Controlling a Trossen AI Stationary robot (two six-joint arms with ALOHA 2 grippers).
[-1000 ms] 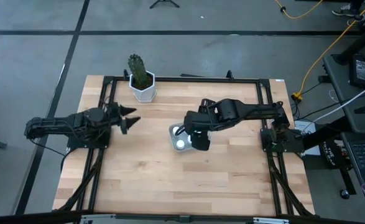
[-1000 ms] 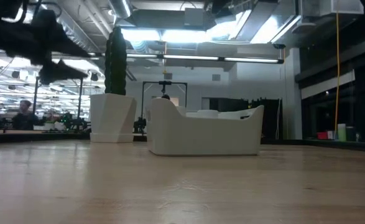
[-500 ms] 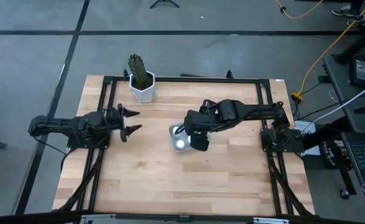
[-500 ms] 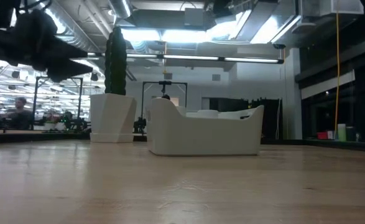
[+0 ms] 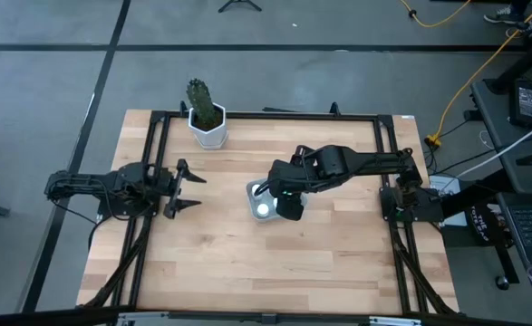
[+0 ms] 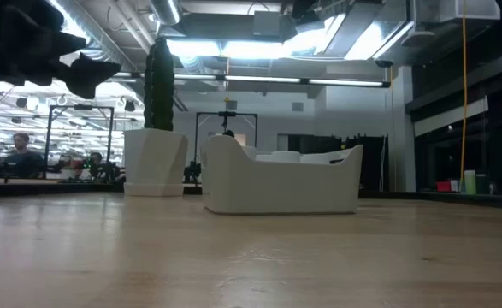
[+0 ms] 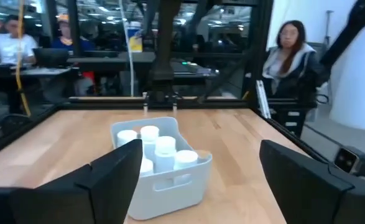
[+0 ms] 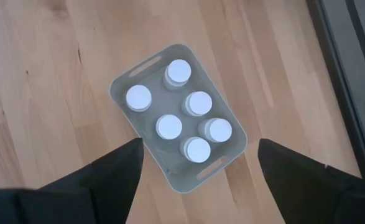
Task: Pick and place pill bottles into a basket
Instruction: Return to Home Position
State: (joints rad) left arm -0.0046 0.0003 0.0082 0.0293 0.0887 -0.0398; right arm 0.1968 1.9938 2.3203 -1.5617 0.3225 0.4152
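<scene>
The pale basket (image 8: 181, 118) sits on its base at the middle of the table; it also shows in the high view (image 5: 257, 196), the low view (image 6: 280, 184) and the left wrist view (image 7: 163, 183). Several white pill bottles (image 8: 169, 126) stand upright inside it, caps up (image 7: 165, 145). My right gripper (image 8: 201, 149) hangs open above the basket, pointing down, and touches nothing (image 5: 288, 208). My left gripper (image 5: 191, 191) is open and empty above the table's left part, pointing level toward the basket (image 7: 201, 158).
A white hexagonal pot with a cactus (image 5: 206, 123) stands at the far left of the table, also in the low view (image 6: 155, 162). Black frame rails (image 5: 266, 115) run along the table's edges. People sit in the room beyond (image 7: 288, 50).
My left gripper has shifted a little toward the table's near edge and rolled about its own axis, so its two fingers now lie spread side by side in the high view. The basket, the bottles and my right gripper have kept still.
</scene>
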